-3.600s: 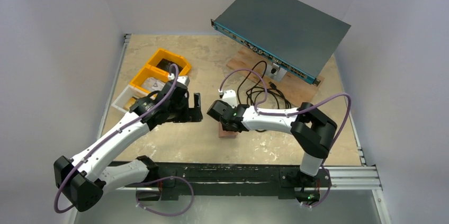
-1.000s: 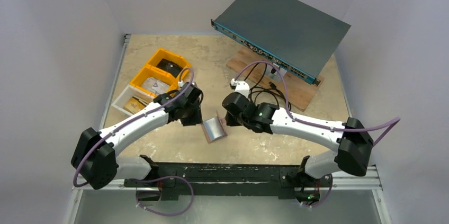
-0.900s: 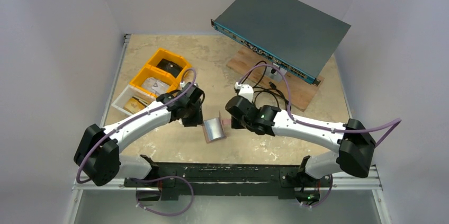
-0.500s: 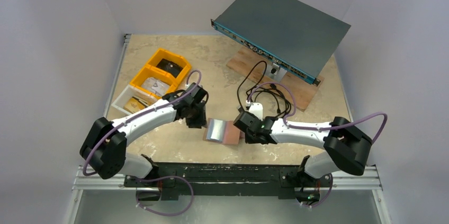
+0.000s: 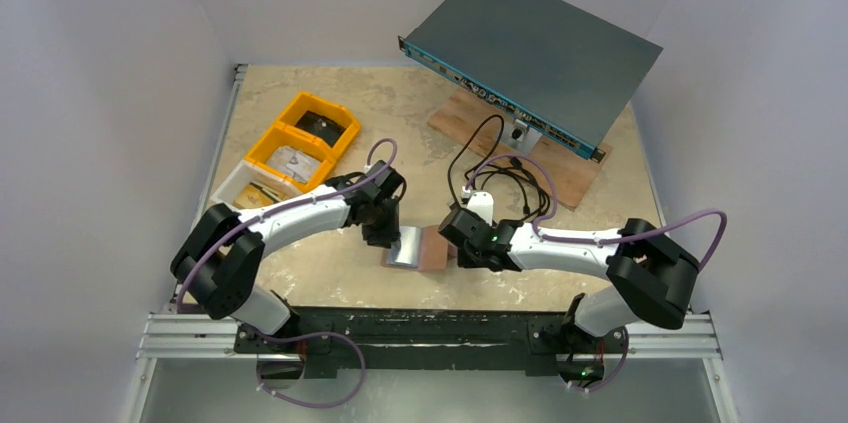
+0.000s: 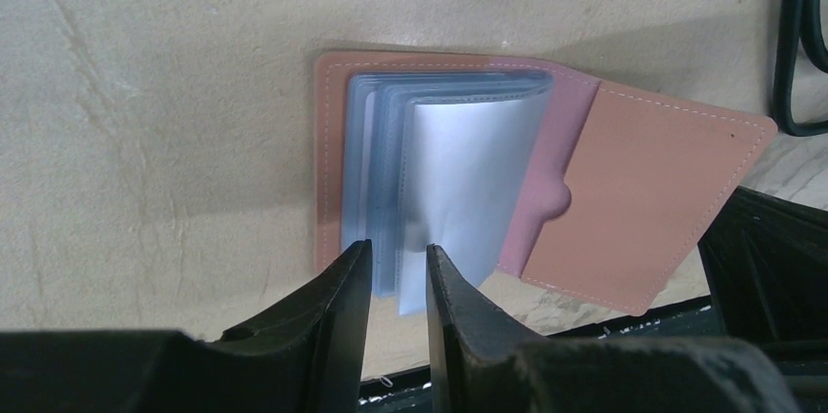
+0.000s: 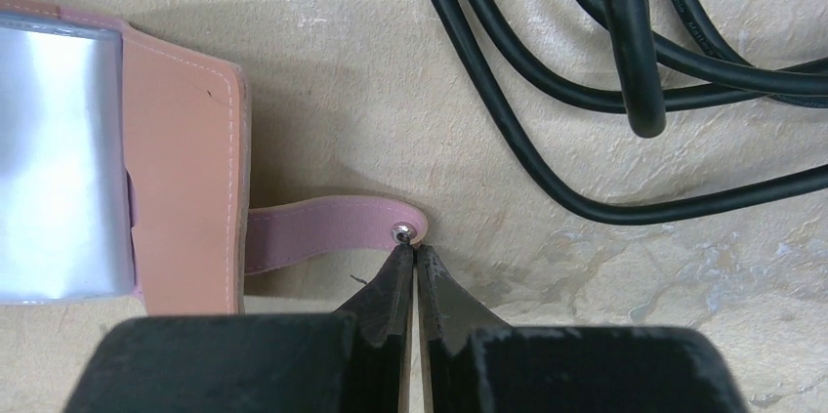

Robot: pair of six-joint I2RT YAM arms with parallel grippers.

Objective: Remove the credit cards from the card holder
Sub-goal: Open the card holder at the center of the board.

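Observation:
The tan card holder (image 5: 432,249) lies open and flat on the table, its bare flap (image 6: 635,198) to the right. Pale blue-grey plastic card sleeves (image 6: 459,179) fan up from its left half. My left gripper (image 6: 398,252) straddles the near edge of those sleeves; its jaws stand narrowly apart with a few sleeve edges between them. In the top view it sits at the holder's left side (image 5: 385,235). My right gripper (image 7: 411,252) is shut, its tips against the end of the pink strap (image 7: 322,227) right by the snap stud (image 7: 401,231).
Black cables (image 7: 605,91) lie just beyond the right gripper. Yellow bins (image 5: 300,138) and a white bin (image 5: 240,193) stand at the left. A grey rack unit (image 5: 530,53) rests on a wooden board (image 5: 570,168) at the back right.
The right gripper swung the holder's flap over to the right and laid it flat. The left arm moved right onto the sleeves, and its jaws narrowed.

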